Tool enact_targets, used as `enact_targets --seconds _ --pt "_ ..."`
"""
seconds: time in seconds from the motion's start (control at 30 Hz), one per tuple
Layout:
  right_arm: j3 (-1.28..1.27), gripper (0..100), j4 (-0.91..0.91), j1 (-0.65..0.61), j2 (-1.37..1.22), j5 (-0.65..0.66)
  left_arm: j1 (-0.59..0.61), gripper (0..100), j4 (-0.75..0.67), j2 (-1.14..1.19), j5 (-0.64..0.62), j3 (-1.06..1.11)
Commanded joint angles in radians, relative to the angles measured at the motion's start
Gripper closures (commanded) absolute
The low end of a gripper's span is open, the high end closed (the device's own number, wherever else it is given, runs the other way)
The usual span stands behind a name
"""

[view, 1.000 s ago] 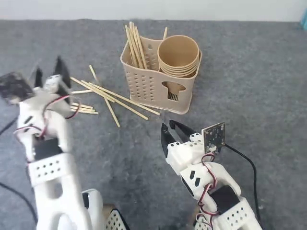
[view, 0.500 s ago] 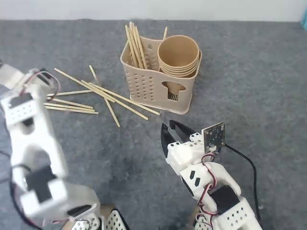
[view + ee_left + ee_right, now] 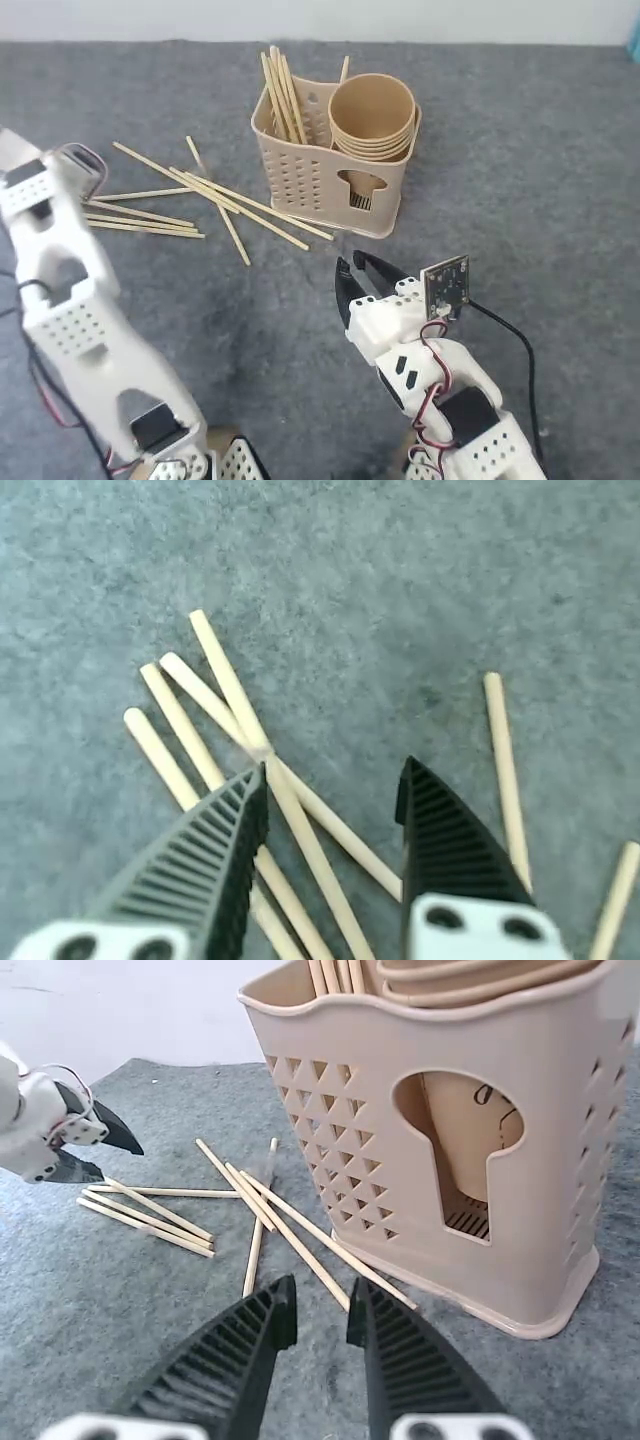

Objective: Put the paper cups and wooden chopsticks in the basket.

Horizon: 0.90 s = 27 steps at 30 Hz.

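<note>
Stacked tan paper cups [image 3: 372,105] and some upright sticks [image 3: 280,88] already sit in the perforated beige plastic basket [image 3: 318,175], while loose pale wooden chopsticks [image 3: 300,830] lie beneath the partly open, empty left tool [image 3: 335,770], and the right tool [image 3: 320,1300] is slightly parted and empty.

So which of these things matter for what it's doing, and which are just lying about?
Part of the job: basket, paper cups stacked in it, chopsticks standing in it, loose chopsticks on the grey mat, left tool open above them, right tool.
Just there: grey mat, black cable.
</note>
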<state>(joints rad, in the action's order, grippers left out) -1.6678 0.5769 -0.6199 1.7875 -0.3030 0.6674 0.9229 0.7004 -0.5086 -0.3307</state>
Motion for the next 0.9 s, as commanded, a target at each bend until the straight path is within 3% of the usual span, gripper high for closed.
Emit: enact_targets --seconds 0.0,0.37,0.53,0.73,0.87 --pt "-0.015 90.1 0.002 0.015 0.012 0.020 0.006 80 0.094 0.114 -0.009 -0.214" --pt "-0.015 90.1 0.002 0.015 0.012 0.020 0.006 81 0.359 0.345 -0.008 -0.564" --pt "-0.015 90.1 0.002 0.015 0.012 0.020 0.006 100 0.434 0.404 -0.002 -0.668" --pt "-0.015 90.1 0.008 0.015 0.012 0.029 0.006 99 0.626 0.407 -0.002 -0.846" --pt "-0.015 90.1 0.050 0.007 0.012 0.118 0.008 99 0.793 0.414 0.003 -1.053"
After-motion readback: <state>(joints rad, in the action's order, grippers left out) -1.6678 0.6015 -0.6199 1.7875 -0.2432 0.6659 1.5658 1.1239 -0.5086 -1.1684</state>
